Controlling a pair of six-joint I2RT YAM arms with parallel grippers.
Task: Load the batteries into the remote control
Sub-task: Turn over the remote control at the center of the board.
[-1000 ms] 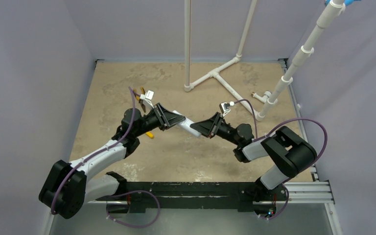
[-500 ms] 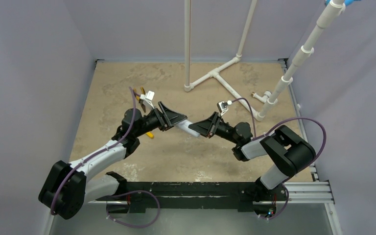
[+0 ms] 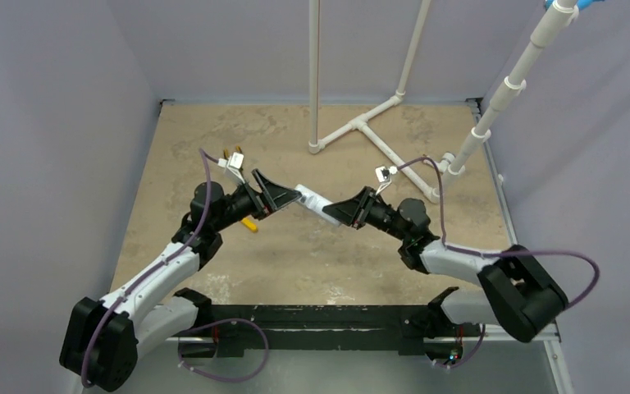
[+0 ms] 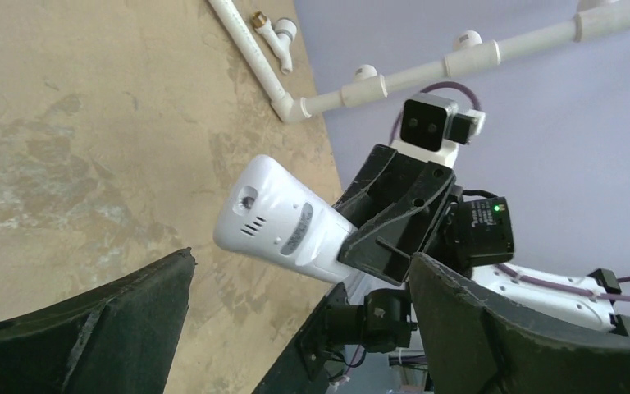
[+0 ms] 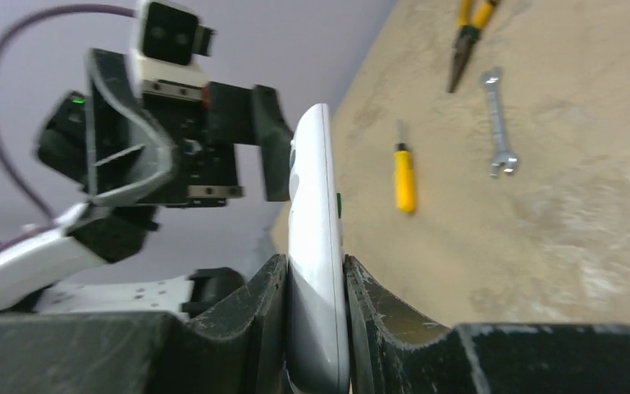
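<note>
On the left, spreads the left fingers [image 3: 279, 195] wide and empty, gap aimed at the free end of the remote control [image 4: 279, 226] without touching it, probably for room to work at that end. In the middle, carries the remote control tilted in the air above the desk [image 3: 295, 254], resting on nothing, clamped at its other end between the narrowly parted right fingers [image 5: 254, 312], seemingly as a steady hold for loading. Shows no batteries in any view, only a yellow screwdriver [image 5: 404, 179], a wrench [image 5: 498, 123] and pliers [image 5: 466, 37] lying on the desk.
</note>
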